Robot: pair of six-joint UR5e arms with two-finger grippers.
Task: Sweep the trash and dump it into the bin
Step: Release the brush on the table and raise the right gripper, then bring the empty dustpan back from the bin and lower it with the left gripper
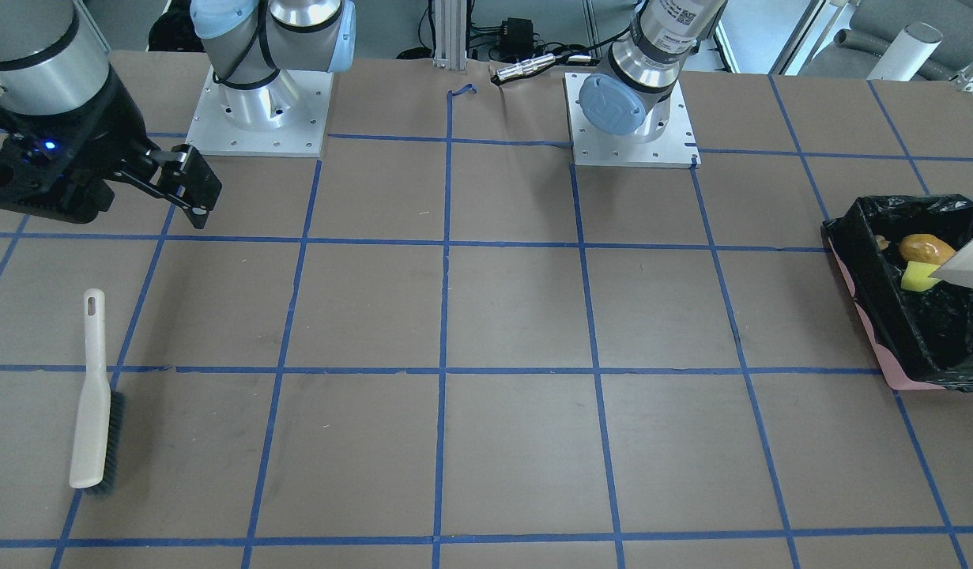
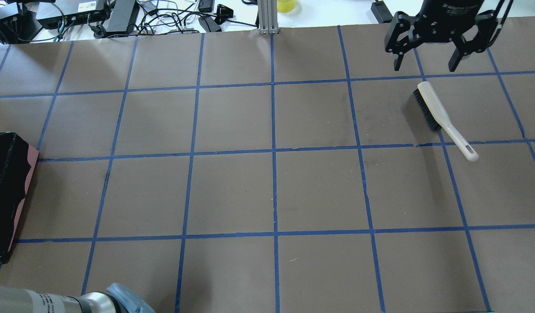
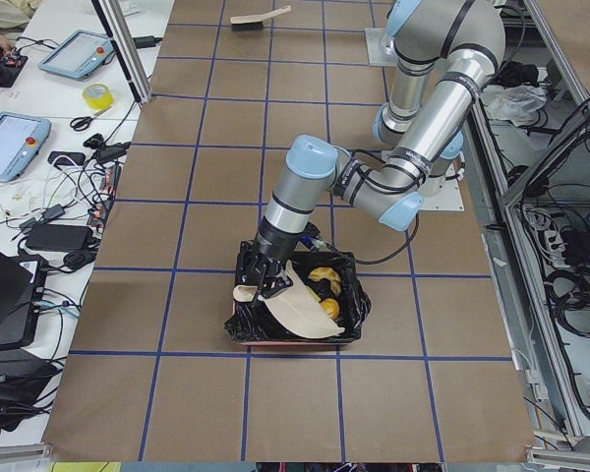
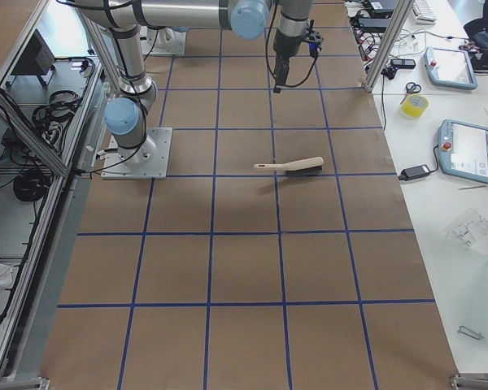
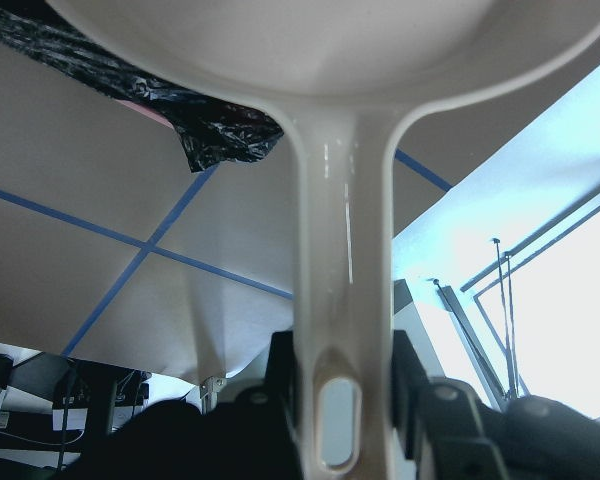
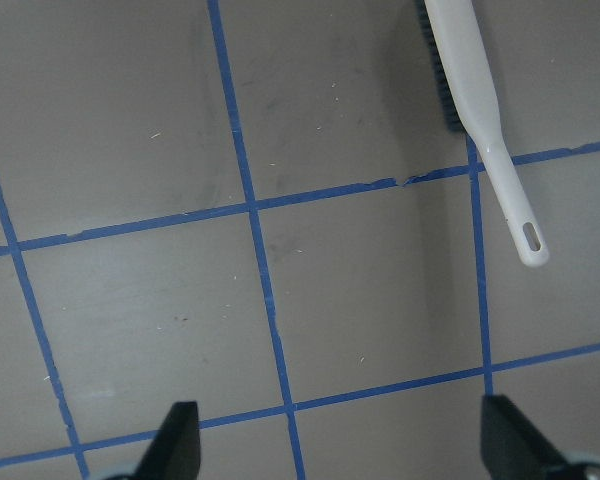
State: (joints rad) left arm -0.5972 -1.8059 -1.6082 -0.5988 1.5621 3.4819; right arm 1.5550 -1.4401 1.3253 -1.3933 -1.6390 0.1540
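Observation:
My left gripper [image 5: 342,350] is shut on the handle of the beige dustpan [image 3: 297,313] and holds it tilted over the bin [image 1: 865,273], a box lined with black plastic with a pink edge. The golden-brown lump [image 1: 921,247] and the yellow sponge block [image 1: 918,276] lie inside the bin. I cannot make out the pale peel. A corner of the dustpan [image 1: 968,265] shows over the bin. My right gripper [image 2: 426,65] is open and empty, above the table just beyond the brush [image 2: 441,117].
The beige hand brush with dark bristles lies flat on the brown, blue-taped table [image 2: 271,191], also in the front view [image 1: 97,395] and right wrist view [image 6: 475,110]. Cables and boxes line the far edge [image 2: 119,17]. The bin [image 2: 6,195] stands at the table's left end.

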